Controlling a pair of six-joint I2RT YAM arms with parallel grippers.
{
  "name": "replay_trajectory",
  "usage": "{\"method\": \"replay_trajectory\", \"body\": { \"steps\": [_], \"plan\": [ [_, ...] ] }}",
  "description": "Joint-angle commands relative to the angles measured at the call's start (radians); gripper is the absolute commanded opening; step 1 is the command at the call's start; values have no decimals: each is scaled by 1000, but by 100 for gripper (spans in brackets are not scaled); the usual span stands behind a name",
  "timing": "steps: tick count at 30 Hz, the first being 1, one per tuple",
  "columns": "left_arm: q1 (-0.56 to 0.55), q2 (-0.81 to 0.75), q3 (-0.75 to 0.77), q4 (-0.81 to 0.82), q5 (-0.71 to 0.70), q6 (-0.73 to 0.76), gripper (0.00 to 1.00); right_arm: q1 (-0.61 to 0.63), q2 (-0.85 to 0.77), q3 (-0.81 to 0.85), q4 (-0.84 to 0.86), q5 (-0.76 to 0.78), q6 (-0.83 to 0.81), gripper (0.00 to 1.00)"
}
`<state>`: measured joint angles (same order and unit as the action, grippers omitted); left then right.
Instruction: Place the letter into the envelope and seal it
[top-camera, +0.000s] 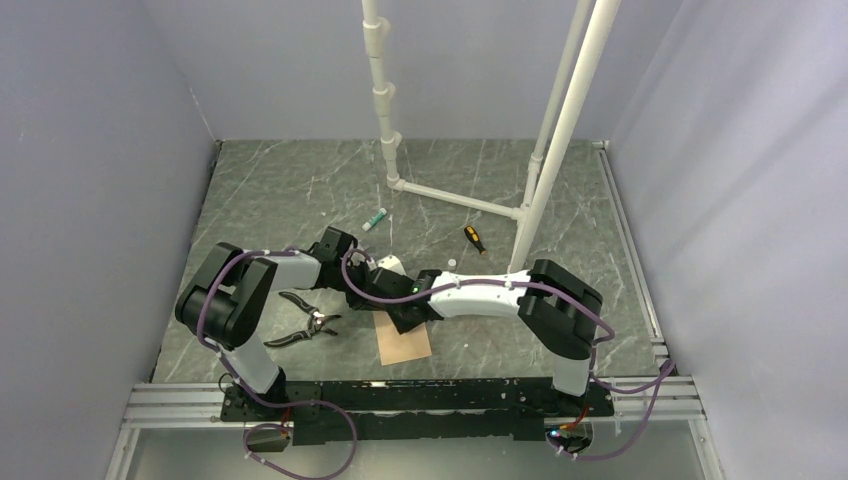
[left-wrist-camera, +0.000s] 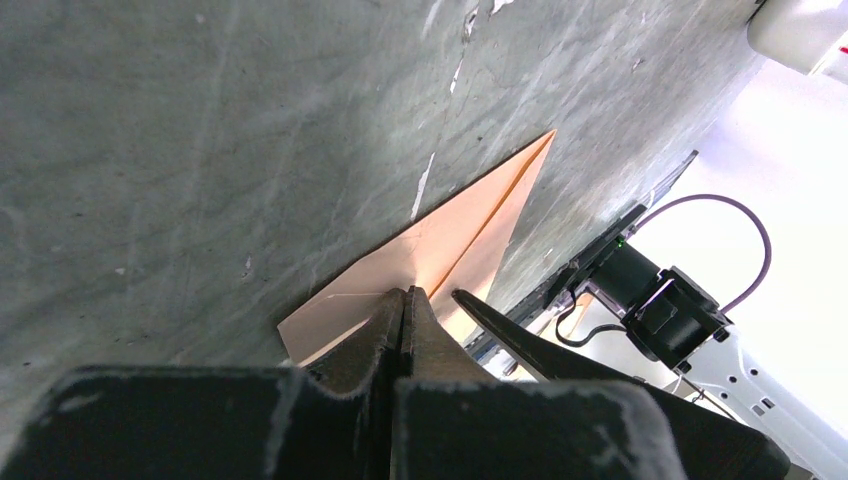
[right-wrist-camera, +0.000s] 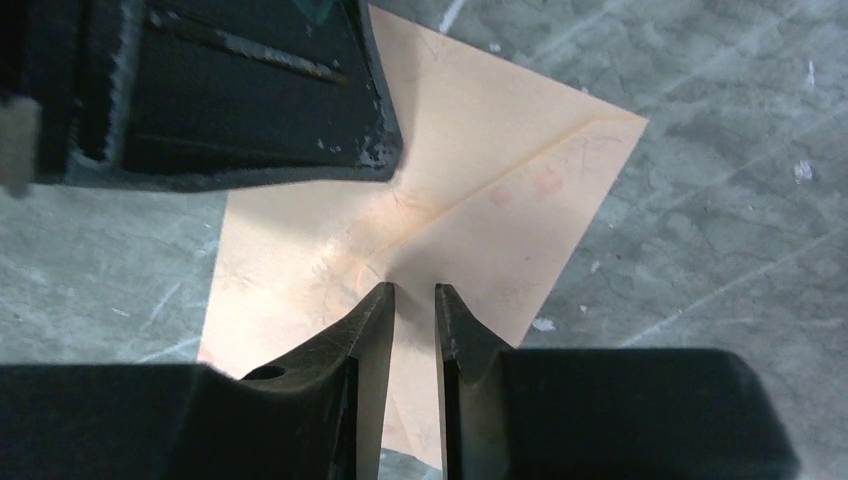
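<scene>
The pinkish-tan envelope (top-camera: 405, 345) lies flat on the grey marble table near the front, between the two arm bases. Its diagonal seam lines (right-wrist-camera: 500, 190) face up in the right wrist view. My left gripper (left-wrist-camera: 405, 292) is shut, its joined tips resting on the envelope (left-wrist-camera: 450, 235) near one edge. From the other side, my right gripper (right-wrist-camera: 413, 290) stands slightly open over the envelope (right-wrist-camera: 520, 230). Its tips are at the point where the seams meet, and only paper shows through the gap. No separate letter sheet is in view.
Black pliers (top-camera: 305, 325) lie left of the envelope. An orange-handled screwdriver (top-camera: 473, 238) and a green-and-white tube (top-camera: 374, 219) lie farther back. A white pipe frame (top-camera: 455, 198) stands behind them. Grey walls close the sides, and a metal rail (top-camera: 420, 400) runs along the front.
</scene>
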<state>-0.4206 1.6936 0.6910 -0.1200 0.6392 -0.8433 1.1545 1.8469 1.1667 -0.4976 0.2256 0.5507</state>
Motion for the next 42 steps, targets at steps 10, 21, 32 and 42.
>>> {"method": "replay_trajectory", "body": {
  "steps": [10,21,32,42],
  "plan": [
    [-10,53,-62,-95,-173,58,2,9,9,83,-133,14,10,22],
    [-10,65,-65,-86,-169,59,3,18,-37,-31,-67,-55,-11,23],
    [-9,66,-54,-93,-171,59,2,53,-120,-120,-111,-69,-8,23],
    [-9,69,-39,-101,-165,67,2,48,-177,-94,-155,0,20,22]
  ]
}}
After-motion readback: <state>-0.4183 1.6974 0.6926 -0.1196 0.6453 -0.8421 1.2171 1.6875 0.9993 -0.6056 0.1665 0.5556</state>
